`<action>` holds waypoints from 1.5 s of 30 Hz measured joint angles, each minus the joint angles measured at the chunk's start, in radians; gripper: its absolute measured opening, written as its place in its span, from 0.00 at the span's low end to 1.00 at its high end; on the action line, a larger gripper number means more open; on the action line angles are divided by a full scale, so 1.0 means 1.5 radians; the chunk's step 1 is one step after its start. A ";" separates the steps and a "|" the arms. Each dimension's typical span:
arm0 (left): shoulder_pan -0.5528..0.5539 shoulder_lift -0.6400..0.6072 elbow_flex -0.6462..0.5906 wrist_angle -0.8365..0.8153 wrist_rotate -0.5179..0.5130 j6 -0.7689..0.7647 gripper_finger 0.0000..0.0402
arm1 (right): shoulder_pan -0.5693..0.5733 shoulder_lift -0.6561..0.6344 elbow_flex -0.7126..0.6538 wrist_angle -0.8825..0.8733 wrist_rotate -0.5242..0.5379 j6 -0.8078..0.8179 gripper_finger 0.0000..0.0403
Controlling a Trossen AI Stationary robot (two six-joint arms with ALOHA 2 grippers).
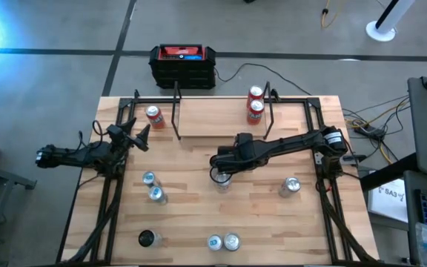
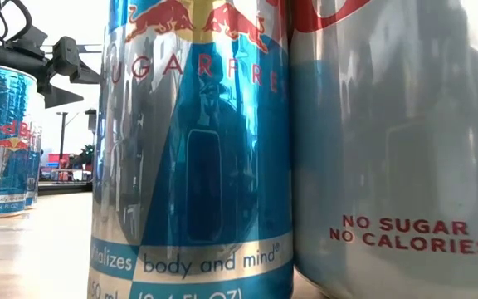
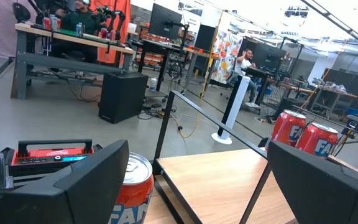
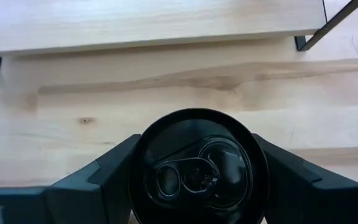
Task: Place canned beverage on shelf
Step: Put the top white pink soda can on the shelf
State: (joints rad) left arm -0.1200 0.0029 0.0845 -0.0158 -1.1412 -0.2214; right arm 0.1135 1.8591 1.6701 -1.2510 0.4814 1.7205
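**A:** Can first — where does it sit from the right gripper (image 4: 197, 171)?

**B:** Right between the fingers. In the right wrist view the dark-topped can (image 4: 197, 167) stands upright on the table (image 1: 199, 215), pull-tab up, with one finger (image 4: 114, 171) against each flank. I read that as the jaws clamped on it, or all but.

**A:** And on the table?

**B:** Near the middle, a little right of centre; the right arm reaches in from the right edge and its gripper covers the can from above.

**A:** Long axis?

**B:** Vertical, so the fingers take it across its width. It should lift straight up without tipping, I'd judge.

**A:** Which way is the shelf (image 1: 221, 119)?

**B:** Beyond the can, toward the far edge. Its light board runs left to right, and a bare strip of table lies between can and board. The move is up, then away from the near edge.

**A:** Anything on the board?

**B:** Two red cans (image 1: 256, 106) at its right end; the middle looks free. Another red can (image 1: 154, 116) stands just off its left end.

**A:** The left gripper (image 1: 138, 136)?

**B:** Fingers apart, holding nothing, waiting at the left side near that red can — farther from the job than the right.
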 joint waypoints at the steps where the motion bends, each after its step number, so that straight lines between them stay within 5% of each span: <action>1: 0.000 0.000 0.000 0.000 0.000 0.000 0.92 | 0.000 0.000 0.006 -0.009 -0.006 -0.002 0.61; 25: 0.000 0.000 0.000 0.000 0.000 0.000 0.92 | -0.079 0.003 0.157 -0.090 0.053 -0.134 0.61; 45: 0.000 0.000 0.000 0.000 0.000 0.000 0.92 | -0.236 0.044 0.176 0.027 0.046 -0.203 0.61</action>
State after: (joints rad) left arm -0.1198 0.0029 0.0845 -0.0158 -1.1412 -0.2214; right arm -0.2400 1.9253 1.9336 -1.2106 0.5504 1.4158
